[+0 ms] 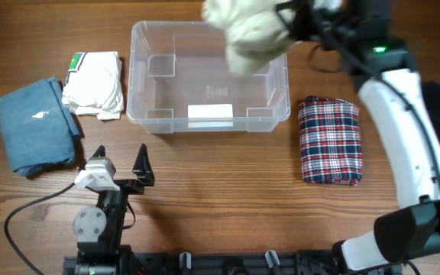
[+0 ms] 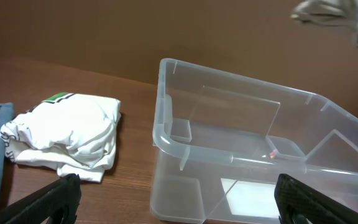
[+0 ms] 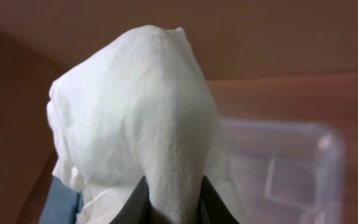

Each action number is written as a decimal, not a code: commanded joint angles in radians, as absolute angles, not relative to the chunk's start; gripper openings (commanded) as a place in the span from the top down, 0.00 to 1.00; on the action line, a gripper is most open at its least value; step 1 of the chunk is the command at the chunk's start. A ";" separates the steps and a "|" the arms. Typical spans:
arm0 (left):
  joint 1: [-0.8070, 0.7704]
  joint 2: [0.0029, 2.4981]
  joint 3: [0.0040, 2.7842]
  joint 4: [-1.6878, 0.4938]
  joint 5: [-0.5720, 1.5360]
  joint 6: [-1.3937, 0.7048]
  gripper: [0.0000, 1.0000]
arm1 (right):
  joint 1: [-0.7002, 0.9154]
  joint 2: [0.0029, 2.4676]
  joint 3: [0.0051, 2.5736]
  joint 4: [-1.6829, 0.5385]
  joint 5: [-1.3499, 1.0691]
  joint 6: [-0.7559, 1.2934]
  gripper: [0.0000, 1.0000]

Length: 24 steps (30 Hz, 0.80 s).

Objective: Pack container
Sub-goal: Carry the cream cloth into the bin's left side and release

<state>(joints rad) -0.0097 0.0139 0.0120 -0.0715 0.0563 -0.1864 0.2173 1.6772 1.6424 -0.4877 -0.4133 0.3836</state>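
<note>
- The clear plastic container [image 1: 134, 84] stands on the wooden table [image 1: 220, 206], at the middle of its far half. Nothing is seen inside it but its own white label [image 1: 209, 114], so no garment is judged to be packed yet.
- A crumpled white garment [image 1: 247, 30] is held aloft by the right gripper [image 3: 169, 200]. Its fingers are clamped on a fold of the cloth, which hangs over the container's far right corner. The first placement is therefore judged to be under way but not done.
- The left gripper [image 1: 121, 153] is parked near the front edge of the table, its fingers spread apart and nothing held between them. It is pointed toward the container's left end.
- Three items lie outside the container:
  - a folded blue garment [image 1: 33, 126] at the far left;
  - a folded white shirt [image 1: 94, 84] between the blue garment and the container;
  - a folded plaid cloth [image 1: 328, 141] just beside the container's right end.
- What is left, as judged: the held garment is to be lowered and released inside, and the other three items are to be packed after it.
</note>
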 commanded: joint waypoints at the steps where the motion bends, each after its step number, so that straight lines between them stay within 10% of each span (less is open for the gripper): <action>1: -0.002 0.007 0.006 -0.074 0.051 -0.195 0.00 | 0.340 1.636 1.645 -0.490 -0.184 0.484 0.96; 24: -0.002 0.007 0.006 -0.074 0.051 -0.195 0.00 | 0.620 2.019 1.625 -0.267 0.051 0.903 0.96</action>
